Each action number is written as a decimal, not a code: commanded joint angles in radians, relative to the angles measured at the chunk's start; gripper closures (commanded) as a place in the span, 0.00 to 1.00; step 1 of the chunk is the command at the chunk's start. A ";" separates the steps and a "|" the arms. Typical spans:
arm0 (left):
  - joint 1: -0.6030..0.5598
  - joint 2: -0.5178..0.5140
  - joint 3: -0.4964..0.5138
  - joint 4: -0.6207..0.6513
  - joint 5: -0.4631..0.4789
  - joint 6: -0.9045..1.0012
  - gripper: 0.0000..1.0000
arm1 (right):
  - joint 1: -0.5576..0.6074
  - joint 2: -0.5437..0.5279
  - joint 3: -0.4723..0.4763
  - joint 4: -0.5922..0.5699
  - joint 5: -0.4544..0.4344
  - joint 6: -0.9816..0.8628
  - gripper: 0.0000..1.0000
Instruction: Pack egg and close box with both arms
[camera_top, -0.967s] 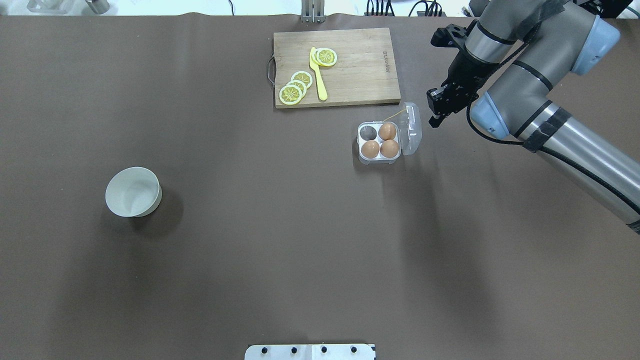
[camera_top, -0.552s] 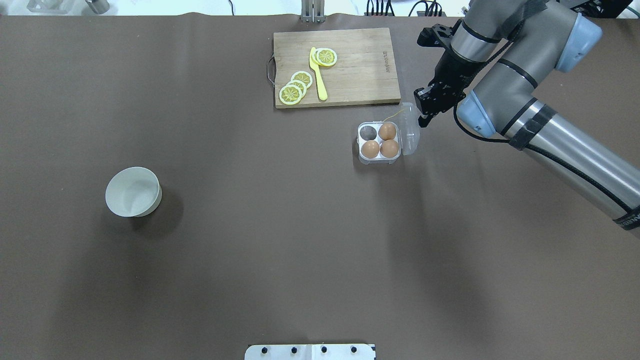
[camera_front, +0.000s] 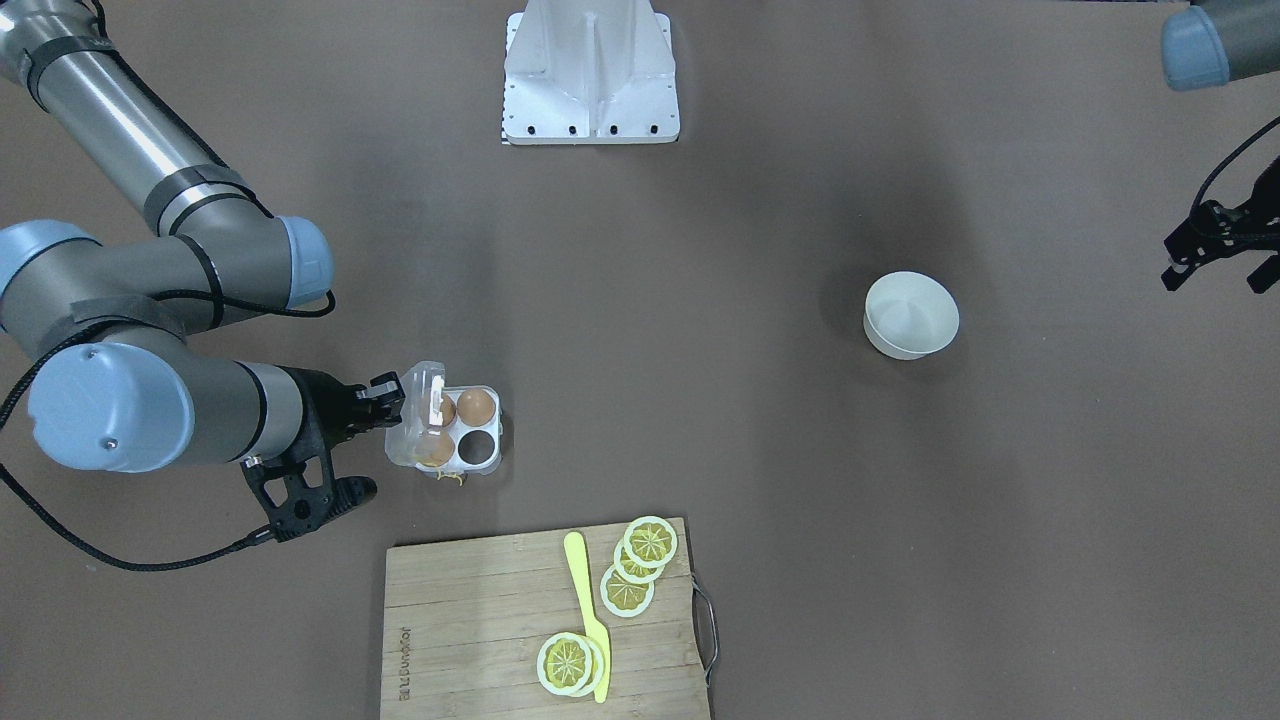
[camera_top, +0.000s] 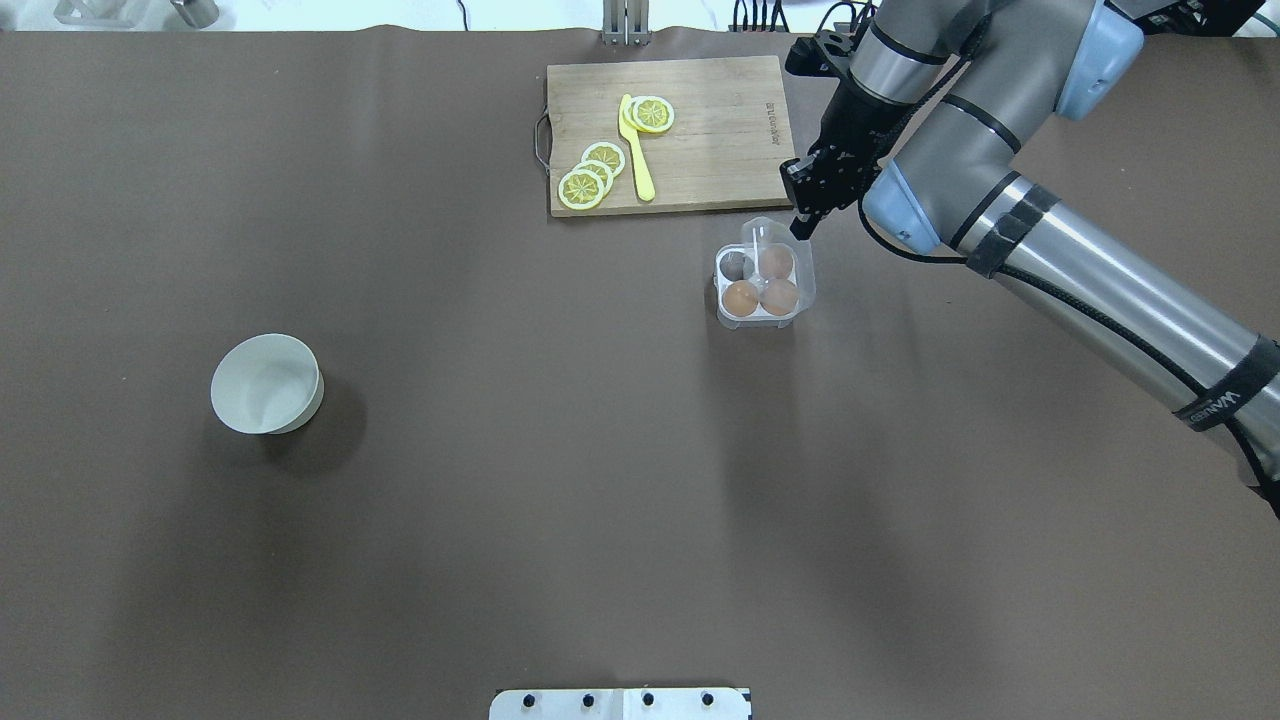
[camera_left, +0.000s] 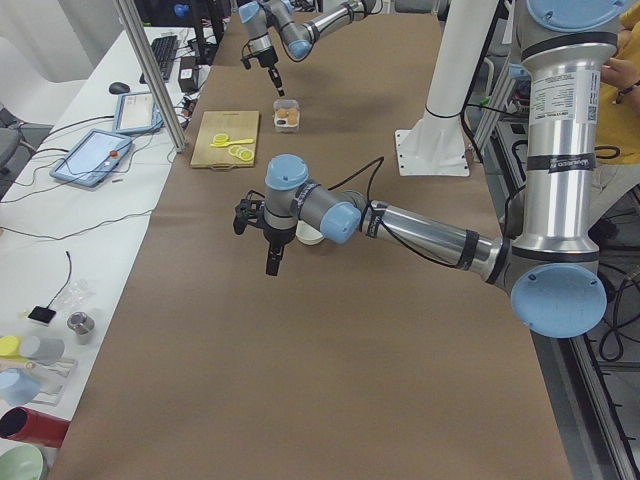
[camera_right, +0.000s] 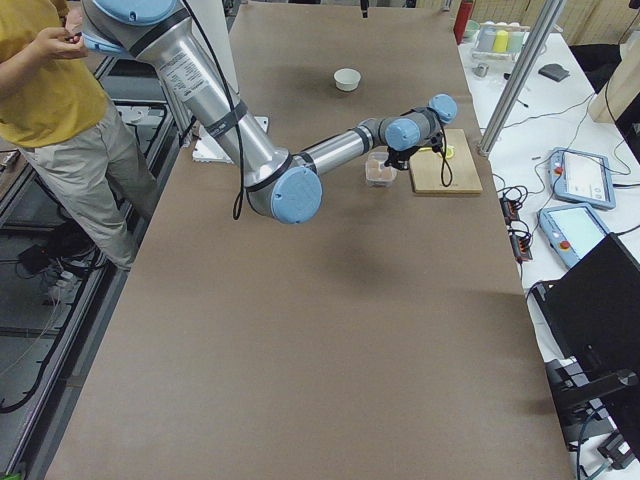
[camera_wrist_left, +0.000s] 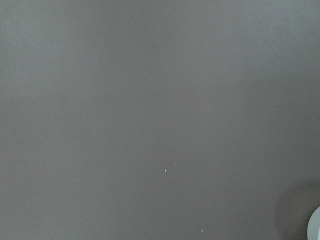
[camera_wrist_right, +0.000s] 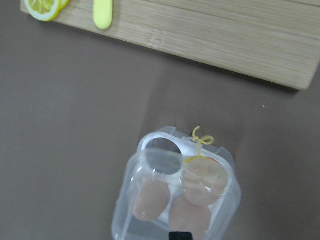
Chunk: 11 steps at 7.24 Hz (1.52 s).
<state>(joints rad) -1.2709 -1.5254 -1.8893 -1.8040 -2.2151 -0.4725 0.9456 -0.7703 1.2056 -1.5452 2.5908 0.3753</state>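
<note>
The clear egg box (camera_top: 757, 317) stands on the table just in front of the cutting board. It holds three brown eggs (camera_top: 741, 297) and one cell (camera_top: 738, 265) is empty. Its lid (camera_top: 765, 238) stands tilted over the eggs, half closed. My right gripper (camera_top: 800, 222) is shut, with its tip against the lid's outer side; this also shows in the front view (camera_front: 392, 398). The right wrist view looks down through the lid (camera_wrist_right: 175, 200) at the eggs and the yellow string (camera_wrist_right: 201, 142). My left gripper (camera_front: 1215, 278) hangs open and empty far off, beyond the bowl.
A wooden cutting board (camera_top: 720, 130) with lemon slices (camera_top: 590, 180) and a yellow knife (camera_top: 637, 150) lies behind the box. A white bowl (camera_top: 266, 383) stands on the left half of the table. The white base plate (camera_top: 620, 704) is at the near edge.
My right gripper has moved left to the box and has tipped the lid up from lying open at the box's right to standing over the eggs.
</note>
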 joint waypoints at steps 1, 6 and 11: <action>0.001 0.017 -0.023 0.000 0.002 0.000 0.03 | -0.005 0.061 -0.037 -0.001 0.000 0.013 1.00; 0.001 0.024 -0.010 -0.003 -0.003 0.003 0.03 | 0.177 -0.060 0.020 0.000 -0.029 0.005 0.00; 0.001 0.022 -0.008 -0.006 -0.005 0.005 0.03 | 0.422 -0.389 0.146 0.000 -0.132 -0.227 0.00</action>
<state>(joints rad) -1.2701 -1.5020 -1.8980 -1.8095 -2.2196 -0.4667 1.2927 -1.1018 1.3473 -1.5434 2.4816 0.2331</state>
